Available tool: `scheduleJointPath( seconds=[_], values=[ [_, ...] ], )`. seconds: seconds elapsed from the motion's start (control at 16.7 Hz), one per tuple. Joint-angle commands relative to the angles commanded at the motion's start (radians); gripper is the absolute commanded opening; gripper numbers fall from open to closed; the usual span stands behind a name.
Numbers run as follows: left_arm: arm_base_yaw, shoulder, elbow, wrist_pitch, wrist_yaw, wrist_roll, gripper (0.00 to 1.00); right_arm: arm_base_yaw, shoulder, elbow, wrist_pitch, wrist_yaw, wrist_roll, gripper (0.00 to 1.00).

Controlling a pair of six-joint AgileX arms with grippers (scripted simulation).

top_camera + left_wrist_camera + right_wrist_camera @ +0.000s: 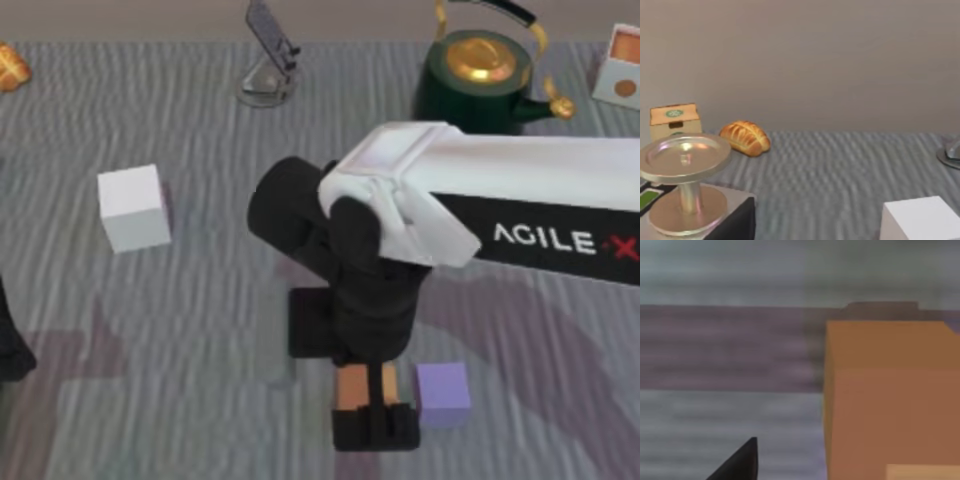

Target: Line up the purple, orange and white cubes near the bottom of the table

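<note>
from above, your right arm (520, 190) reaches in from the table's right side and covers much of the middle of the table (200, 320). its black wrist hides most of the orange cube (352, 388), of which you see only a tan sliver near the bottom edge, between the dark fingers of the right gripper (372, 420). the jaws appear pressed against that cube, though the wrist blocks any clear look at the contact. the purple cube (443, 394) sits just beside it on the right, fully visible. the white cube (132, 206) stands well apart at the left, higher up the table. your left arm (10, 345) is only a dark shape cut off at the left edge; you cannot tell how its gripper stands. a phone stand (270, 60), a dark green kettle (485, 75), a bread roll (12, 68) and a white box with an orange face (620, 65) line the far edge, the last two cropped.

the left wrist view shows one black fingertip of the gripper at the bottom edge. it gives you a corner of the white cube (920, 220), cut off, plus the bread (745, 137), a small cardboard box (674, 120) and a silver stand (684, 180) that the top view does not show.

the right wrist view is filled by the orange cube (890, 400), very close and cropped, with one black fingertip (742, 462) showing.
</note>
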Motion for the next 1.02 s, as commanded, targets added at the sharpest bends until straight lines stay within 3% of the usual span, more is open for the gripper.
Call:
scheduleJointPath(
  seconds=[0.18,0.6,1.02],
  values=[
    [0.0,0.0,0.0,0.0,0.0,0.0,1.0,0.0,-0.035,0.057,-0.082,0.0,0.0,1.0],
    [-0.008,0.029,0.03,-0.028,0.012,0.023,1.0,-0.015,-0.059,0.042,-0.067,0.0,0.009,1.0],
    [-0.079,0.463,0.423,-0.364,0.106,0.299,1.0,-0.175,-0.384,-0.207,0.145,-0.012,0.119,1.0]
  ],
)
